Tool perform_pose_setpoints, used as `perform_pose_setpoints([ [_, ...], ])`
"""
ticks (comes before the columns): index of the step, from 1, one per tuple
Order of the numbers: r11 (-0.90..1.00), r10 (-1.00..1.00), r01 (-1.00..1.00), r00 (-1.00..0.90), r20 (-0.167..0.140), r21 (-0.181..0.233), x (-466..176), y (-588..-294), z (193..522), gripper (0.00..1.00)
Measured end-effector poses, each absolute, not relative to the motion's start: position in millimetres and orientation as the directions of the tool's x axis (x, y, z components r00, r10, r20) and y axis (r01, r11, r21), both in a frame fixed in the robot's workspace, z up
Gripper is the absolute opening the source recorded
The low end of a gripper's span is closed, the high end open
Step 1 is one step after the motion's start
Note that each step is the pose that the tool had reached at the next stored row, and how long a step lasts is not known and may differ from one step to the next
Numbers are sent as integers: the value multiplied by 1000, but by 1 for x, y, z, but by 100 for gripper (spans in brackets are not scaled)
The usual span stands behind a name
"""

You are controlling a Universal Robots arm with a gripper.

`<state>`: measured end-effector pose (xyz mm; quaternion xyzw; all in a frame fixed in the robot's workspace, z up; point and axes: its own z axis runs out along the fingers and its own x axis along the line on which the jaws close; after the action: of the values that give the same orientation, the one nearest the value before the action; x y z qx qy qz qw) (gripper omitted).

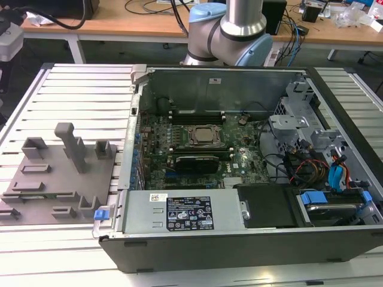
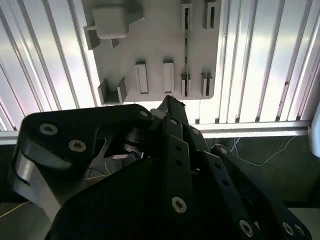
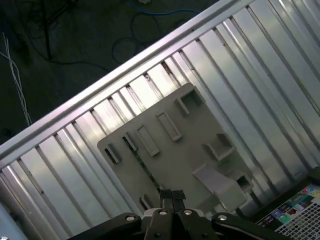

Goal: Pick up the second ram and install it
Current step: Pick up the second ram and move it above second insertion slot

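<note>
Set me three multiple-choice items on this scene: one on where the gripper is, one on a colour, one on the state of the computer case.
1. The gripper hangs above:
A the processor
B the fixture tray
C the power supply

2. The fixture tray is:
A green
B red
C grey

3. The computer case is:
A shut
B open, with its motherboard bared
C standing upright with its panel on

Key:
1 B, both wrist views show the tray beneath the gripper.
2 C, the tray is plain grey in the exterior view.
3 B, the exterior view looks straight into the case at the board.
</note>
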<state>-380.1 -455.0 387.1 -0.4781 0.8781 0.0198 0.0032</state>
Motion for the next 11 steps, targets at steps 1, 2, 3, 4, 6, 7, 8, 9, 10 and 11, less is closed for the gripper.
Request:
perform_pose_setpoints([
  [1,520,-853,-853,-521,-25,32,-380,-455,387,11],
  [2,497,-867,-867,-498,-25,32,-380,-455,387,11],
  [3,471,-881,-882,-472,-25,32,-380,-455,387,11],
  [4,448,-893,-893,-449,-25,32,-380,-455,387,11],
  [6,392,-920,-920,-392,-24,31,-380,-455,387,11],
  [7,362,-932,-932,-362,-22,31,-380,-455,387,11],
  [8,340,-940,-940,-340,-20,30,-380,-455,387,11],
  [9,314,-949,-949,-315,-18,29,-380,-455,387,11],
  [10,302,-953,-953,-302,-17,29,-380,-455,387,11],
  [11,288,-957,-957,-289,-15,28,-380,-455,387,11],
])
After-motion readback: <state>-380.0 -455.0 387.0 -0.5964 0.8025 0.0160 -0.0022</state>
